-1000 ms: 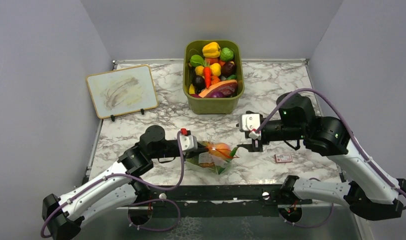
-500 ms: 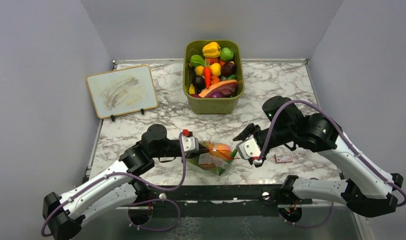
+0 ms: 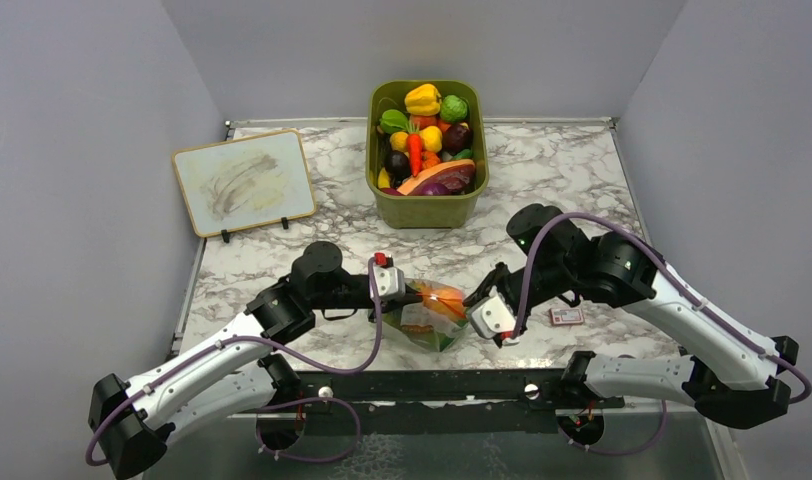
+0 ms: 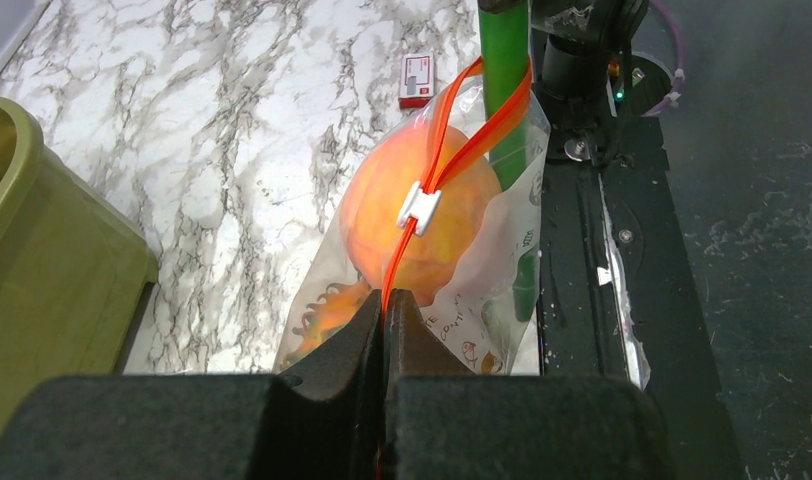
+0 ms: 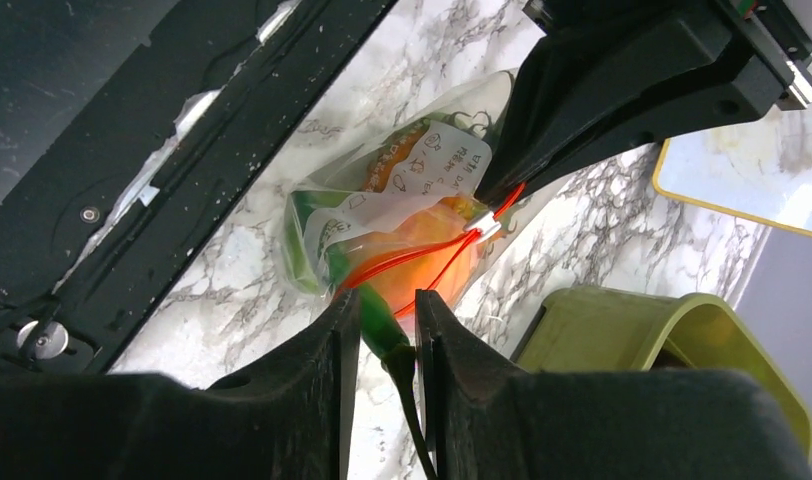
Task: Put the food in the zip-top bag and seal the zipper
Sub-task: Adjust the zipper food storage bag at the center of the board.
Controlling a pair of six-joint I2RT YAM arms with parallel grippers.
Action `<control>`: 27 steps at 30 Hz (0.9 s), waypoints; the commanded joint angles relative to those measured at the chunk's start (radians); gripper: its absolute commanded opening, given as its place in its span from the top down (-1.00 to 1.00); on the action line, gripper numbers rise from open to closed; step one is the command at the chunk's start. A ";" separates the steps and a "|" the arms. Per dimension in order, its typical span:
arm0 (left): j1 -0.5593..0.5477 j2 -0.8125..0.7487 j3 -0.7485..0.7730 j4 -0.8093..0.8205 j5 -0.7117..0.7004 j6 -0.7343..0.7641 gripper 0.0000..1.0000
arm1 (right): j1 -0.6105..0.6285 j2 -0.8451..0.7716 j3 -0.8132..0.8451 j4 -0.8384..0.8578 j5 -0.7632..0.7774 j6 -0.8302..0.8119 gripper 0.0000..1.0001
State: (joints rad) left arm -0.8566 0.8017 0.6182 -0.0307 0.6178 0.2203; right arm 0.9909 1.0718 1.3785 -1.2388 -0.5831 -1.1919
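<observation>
The clear zip-top bag hangs just above the marble near the front edge. A round orange-peach fruit and a bumpy orange fruit sit inside. My left gripper is shut on the orange-red zipper at the bag's left end. A white slider sits partway along the strip. A long green vegetable pokes out of the mouth at the other end. My right gripper is part open around that vegetable's stem end, at the bag's right side.
An olive-green bin full of toy produce stands at the back centre. A small whiteboard leans at the back left. A small red-and-white card lies right of the bag. The black front rail runs just below the bag.
My right arm swung down and left to the bag's mouth and its jaws narrowed around the green vegetable. The left arm shifted slightly right, still holding the zipper.
</observation>
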 commanded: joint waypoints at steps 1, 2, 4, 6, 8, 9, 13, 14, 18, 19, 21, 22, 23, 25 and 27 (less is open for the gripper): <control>0.007 0.001 0.039 0.035 0.037 0.012 1.00 | 0.020 0.007 -0.010 0.005 0.071 -0.011 0.48; 0.008 -0.001 0.038 0.035 0.037 0.012 1.00 | 0.021 0.008 -0.009 0.002 0.081 -0.011 0.46; 0.010 -0.002 0.036 0.035 0.039 0.012 1.00 | 0.023 0.003 -0.010 0.002 0.107 -0.014 0.37; 0.010 -0.001 0.034 0.037 0.040 0.012 1.00 | 0.028 0.004 -0.007 -0.007 0.133 -0.015 0.32; 0.012 0.000 0.034 0.037 0.040 0.011 1.00 | 0.034 0.014 0.003 -0.025 0.158 -0.017 0.27; 0.012 0.000 0.034 0.038 0.040 0.011 1.00 | 0.037 0.016 0.009 -0.031 0.165 -0.018 0.26; 0.012 -0.005 0.035 0.038 0.040 0.010 1.00 | 0.050 0.022 0.010 -0.026 0.175 -0.021 0.42; 0.012 -0.007 0.034 0.040 0.040 0.008 1.00 | 0.055 0.025 0.010 -0.027 0.174 -0.021 0.50; 0.013 -0.007 0.035 0.039 0.031 0.005 1.00 | 0.061 0.025 0.019 -0.015 0.158 -0.006 0.99; 0.014 -0.007 0.036 0.038 0.023 0.001 1.00 | 0.061 0.023 0.027 0.005 0.152 0.019 0.99; 0.016 -0.008 0.037 0.038 0.004 -0.005 1.00 | 0.062 0.026 0.055 0.071 0.184 0.141 0.99; 0.017 -0.007 0.038 0.038 -0.004 -0.009 1.00 | 0.062 0.033 0.077 0.080 0.193 0.178 0.99; 0.017 -0.006 0.038 0.038 -0.010 -0.014 1.00 | 0.062 0.030 0.085 0.080 0.201 0.186 0.99; 0.020 -0.003 0.037 0.045 -0.013 -0.027 1.00 | 0.064 0.021 0.066 0.112 0.218 0.226 0.99; 0.021 -0.001 0.035 0.059 -0.012 -0.046 1.00 | 0.068 0.010 0.033 0.147 0.220 0.235 0.99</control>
State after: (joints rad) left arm -0.8375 0.8043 0.6212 -0.0269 0.6071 0.2123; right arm 1.0485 1.0996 1.4155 -1.2308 -0.4126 -1.0428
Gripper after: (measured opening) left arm 0.015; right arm 0.072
